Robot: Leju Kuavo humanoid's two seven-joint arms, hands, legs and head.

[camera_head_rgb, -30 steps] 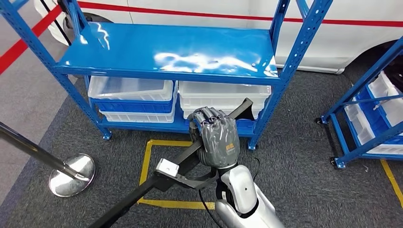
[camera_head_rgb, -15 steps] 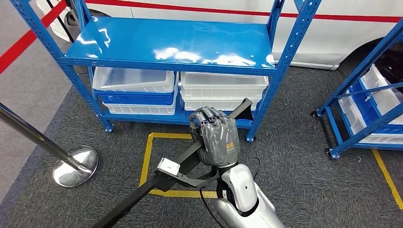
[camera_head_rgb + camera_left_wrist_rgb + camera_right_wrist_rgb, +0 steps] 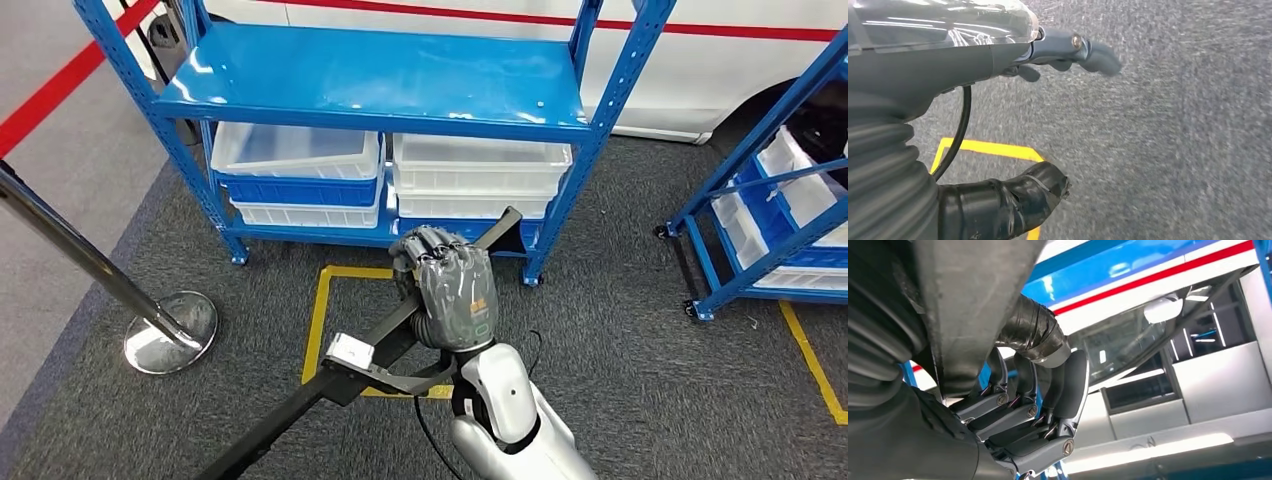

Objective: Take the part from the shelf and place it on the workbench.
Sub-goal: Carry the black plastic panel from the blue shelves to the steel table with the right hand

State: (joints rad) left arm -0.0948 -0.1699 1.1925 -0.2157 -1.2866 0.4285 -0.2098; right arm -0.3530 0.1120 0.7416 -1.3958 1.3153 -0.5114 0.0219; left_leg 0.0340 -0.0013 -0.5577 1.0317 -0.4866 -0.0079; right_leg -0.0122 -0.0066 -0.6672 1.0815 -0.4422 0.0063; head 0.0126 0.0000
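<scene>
My right hand (image 3: pixel 452 292) grips a long black bar-shaped part (image 3: pixel 392 330) that runs slantwise from near the shelf's lower tier down to the picture's bottom edge. A white clip (image 3: pixel 348 352) and a black bracket sit on the part just below the hand. In the right wrist view the fingers (image 3: pixel 1018 415) wrap round the dark part (image 3: pixel 973 300). The blue shelf (image 3: pixel 380 75) stands ahead, its top tier bare. My left hand (image 3: pixel 1048 100) hangs over the grey carpet, thumb and fingers apart, holding nothing.
White and blue bins (image 3: pixel 300 175) fill the shelf's lower tier. A chrome stanchion base (image 3: pixel 170 335) stands to the left. A second blue rack (image 3: pixel 760 230) with bins is at the right. Yellow floor tape (image 3: pixel 318 320) marks a square. A white vehicle (image 3: pixel 700 80) is parked behind.
The whole picture has shifted, so the camera moved: the shelf and stanchion now sit a little further right and more of the lower tier shows. My right hand still holds the part.
</scene>
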